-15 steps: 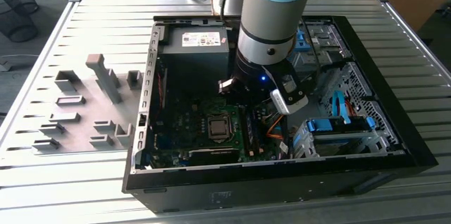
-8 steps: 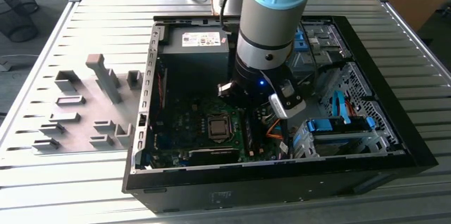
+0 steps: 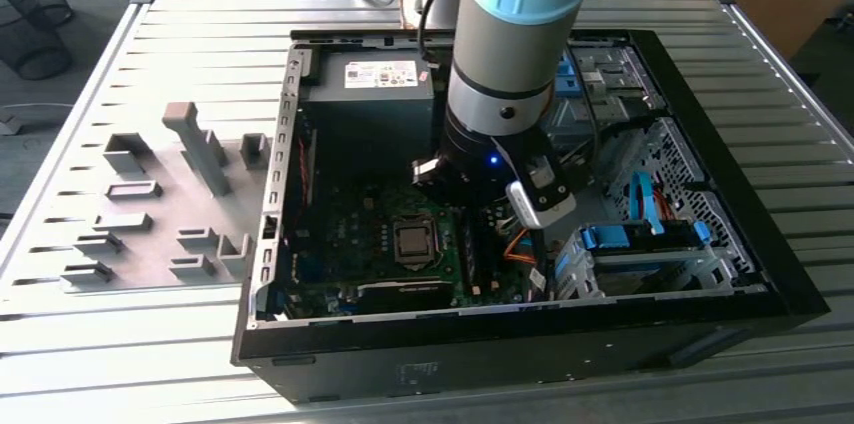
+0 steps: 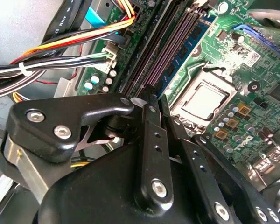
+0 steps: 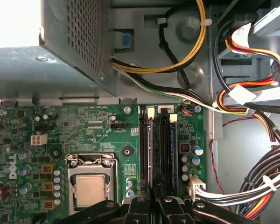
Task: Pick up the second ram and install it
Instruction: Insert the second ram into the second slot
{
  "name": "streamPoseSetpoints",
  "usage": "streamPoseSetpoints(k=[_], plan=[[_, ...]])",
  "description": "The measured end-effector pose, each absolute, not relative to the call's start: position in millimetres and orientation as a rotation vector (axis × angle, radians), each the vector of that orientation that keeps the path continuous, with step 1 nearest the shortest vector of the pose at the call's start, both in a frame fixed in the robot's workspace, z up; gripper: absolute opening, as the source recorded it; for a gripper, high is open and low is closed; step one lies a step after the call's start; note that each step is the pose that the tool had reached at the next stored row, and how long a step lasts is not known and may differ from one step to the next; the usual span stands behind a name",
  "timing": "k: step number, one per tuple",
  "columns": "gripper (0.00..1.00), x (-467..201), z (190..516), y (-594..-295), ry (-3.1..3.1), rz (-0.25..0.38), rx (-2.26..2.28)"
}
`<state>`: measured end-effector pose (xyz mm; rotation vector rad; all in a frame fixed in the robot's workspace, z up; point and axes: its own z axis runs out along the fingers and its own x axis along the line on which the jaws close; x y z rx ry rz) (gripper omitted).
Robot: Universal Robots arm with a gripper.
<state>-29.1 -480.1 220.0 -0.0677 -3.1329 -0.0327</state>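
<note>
Black two-finger gripper (image 5: 155,205) down inside the open black computer case (image 3: 747,244), fingers drawn narrow | thin blue-green ram stick (image 4: 189,39) seated among the long black memory slots (image 5: 151,149), at three o'clock of the silver processor (image 5: 89,190)

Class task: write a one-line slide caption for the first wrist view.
The tool poised over the motherboard's memory slots, beside the processor socket.

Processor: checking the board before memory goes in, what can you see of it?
The square silver metal processor lies flat in its socket on the green motherboard, framed by a shiny metal bracket. Its top is bare, with nothing touching it. Long black memory slots run beside it, apart.
</note>
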Motion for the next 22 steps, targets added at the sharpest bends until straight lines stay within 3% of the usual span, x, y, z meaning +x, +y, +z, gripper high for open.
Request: streamPoseSetpoints(k=[22], plan=[[0.14,-29.0,213.2,-480.5,-3.133,-0.037,-0.067]])
